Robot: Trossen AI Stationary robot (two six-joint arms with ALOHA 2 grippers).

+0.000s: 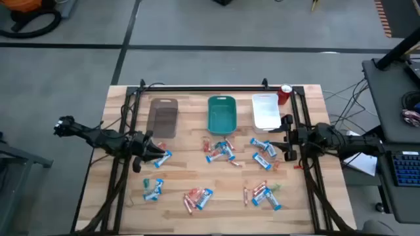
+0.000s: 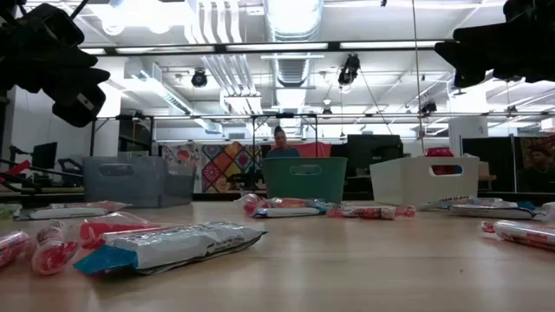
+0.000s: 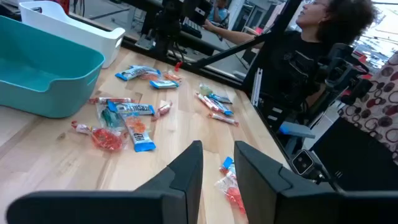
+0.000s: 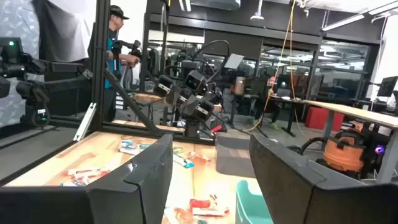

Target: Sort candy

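Left gripper (image 1: 159, 157) sits over the left part of the light wooden table (image 1: 177, 210), fingers (image 3: 186, 171) drawn to a narrow gap with nothing visible between them; in the high view its tip is right at a blue-and-white wrapped candy bar (image 1: 165, 157), contact unclear. Nearer the front edge, a small cluster of blue-and-white and green wrapped candies (image 1: 153, 190), then a red and blue cluster (image 1: 199, 197). Along the back edge, left to right: brown rectangular plastic tray (image 1: 163, 118), teal rectangular plastic tray (image 1: 222, 115), white rectangular plastic tray (image 1: 265, 111), red cylindrical can (image 1: 285, 94) just beside the white tray. In front of the teal tray, a loose pile of blue-and-white bars and red pieces (image 1: 220, 150). More wrapped candy (image 1: 263, 150) lies in front of the white tray, another group (image 1: 264, 194) near the front right. All candy is on the tabletop; trays look empty. Right gripper (image 1: 287, 141) hovers at the table's right side near the white tray, fingers (image 4: 146, 171) spread wide, holding nothing. A person (image 3: 311, 50) in dark clothes stands beyond the table.
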